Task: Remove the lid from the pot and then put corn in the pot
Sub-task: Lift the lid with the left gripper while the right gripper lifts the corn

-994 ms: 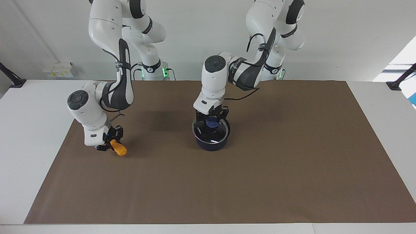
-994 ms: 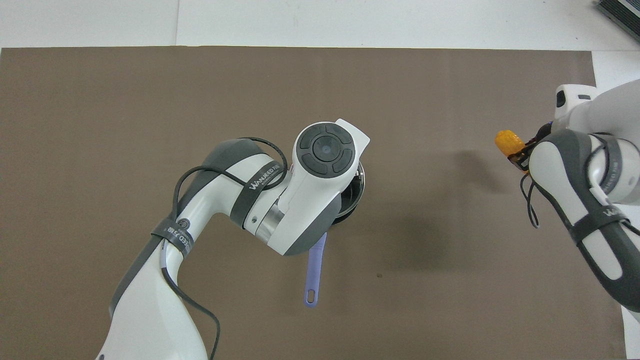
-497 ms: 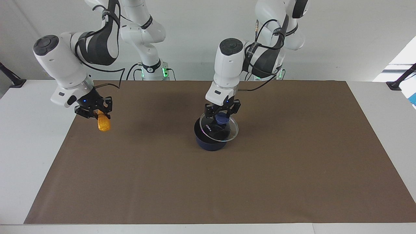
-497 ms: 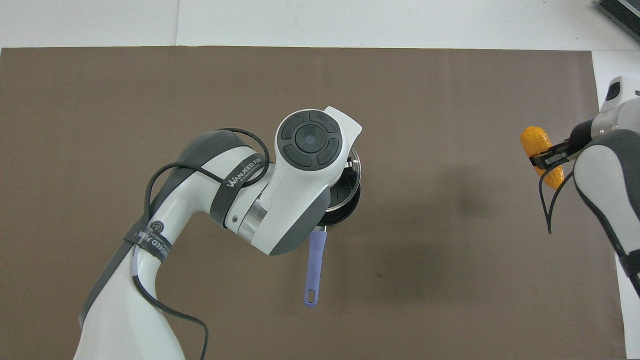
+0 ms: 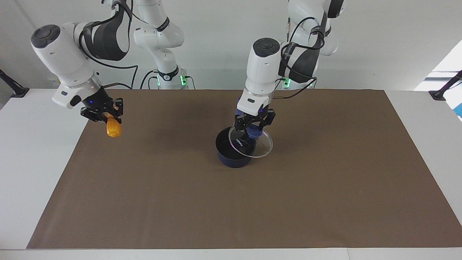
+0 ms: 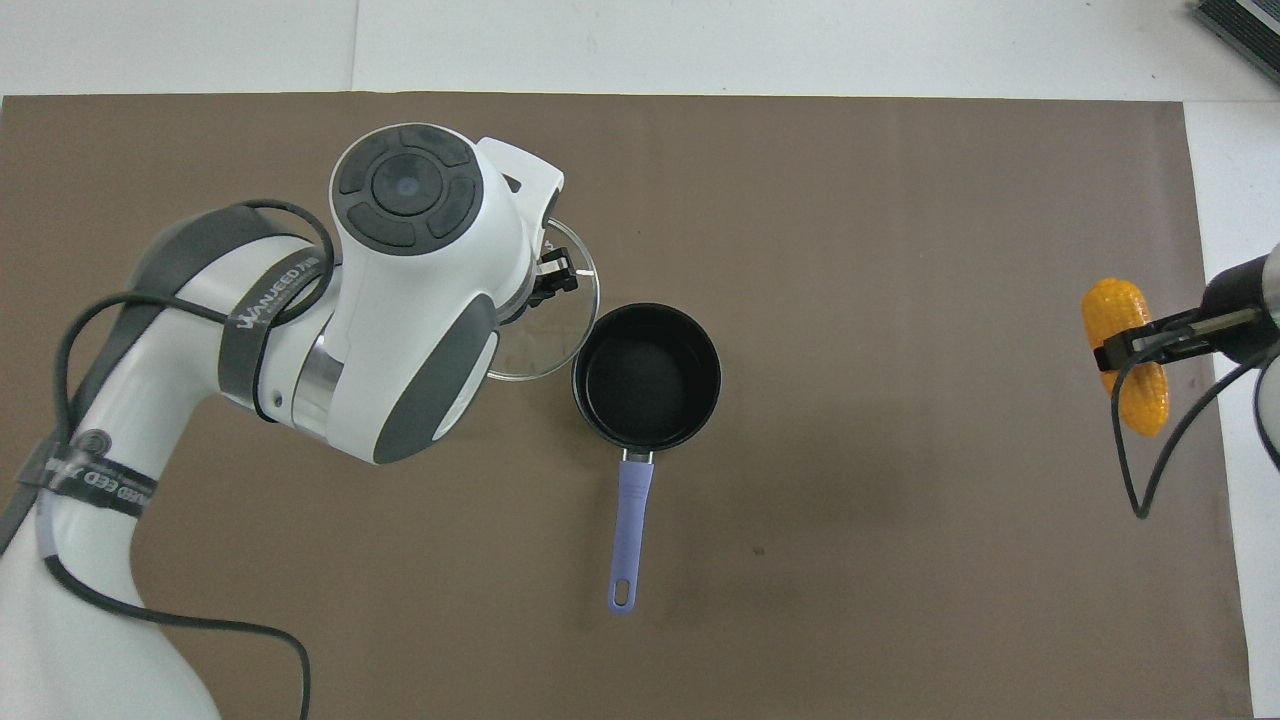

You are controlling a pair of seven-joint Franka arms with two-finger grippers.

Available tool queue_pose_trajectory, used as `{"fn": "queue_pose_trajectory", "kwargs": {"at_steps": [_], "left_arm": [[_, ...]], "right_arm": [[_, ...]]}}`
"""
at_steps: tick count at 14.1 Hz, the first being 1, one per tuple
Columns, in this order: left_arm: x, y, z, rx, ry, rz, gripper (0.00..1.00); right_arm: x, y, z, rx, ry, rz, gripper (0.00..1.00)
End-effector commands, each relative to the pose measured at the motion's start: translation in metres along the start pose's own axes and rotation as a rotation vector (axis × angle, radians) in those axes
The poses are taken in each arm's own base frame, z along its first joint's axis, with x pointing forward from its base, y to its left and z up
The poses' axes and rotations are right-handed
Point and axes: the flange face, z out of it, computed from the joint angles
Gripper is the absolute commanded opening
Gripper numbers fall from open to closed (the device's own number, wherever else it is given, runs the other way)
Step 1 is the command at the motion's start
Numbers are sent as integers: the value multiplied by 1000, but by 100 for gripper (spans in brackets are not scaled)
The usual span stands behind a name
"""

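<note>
The dark blue pot stands uncovered in the middle of the mat, its inside dark. Its long blue handle points toward the robots. My left gripper is shut on the blue knob of the glass lid. The lid hangs tilted in the air, over the mat just beside the pot's rim toward the left arm's end. My right gripper is shut on the orange-yellow corn. The corn hangs over the mat's edge at the right arm's end.
A brown mat covers most of the white table. A dark object shows at the table's corner farthest from the robots at the right arm's end.
The left gripper has lifted the lid off the pot and carried it up and toward the left arm's end. The right gripper has raised the corn off the mat.
</note>
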Motion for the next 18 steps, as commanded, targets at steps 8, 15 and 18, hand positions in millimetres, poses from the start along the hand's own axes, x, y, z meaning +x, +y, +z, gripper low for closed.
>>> {"fn": "queue_pose_trajectory", "kwargs": {"at_steps": [8, 15, 18], "left_arm": [[30, -169, 72, 7, -39, 128, 0], [23, -255, 160, 73, -64, 240, 0], [37, -298, 165, 71, -74, 308, 0]], "right_arm": [[27, -199, 55, -28, 10, 246, 0], [40, -272, 80, 72, 1, 274, 0], [64, -311, 101, 66, 13, 281, 0]]}}
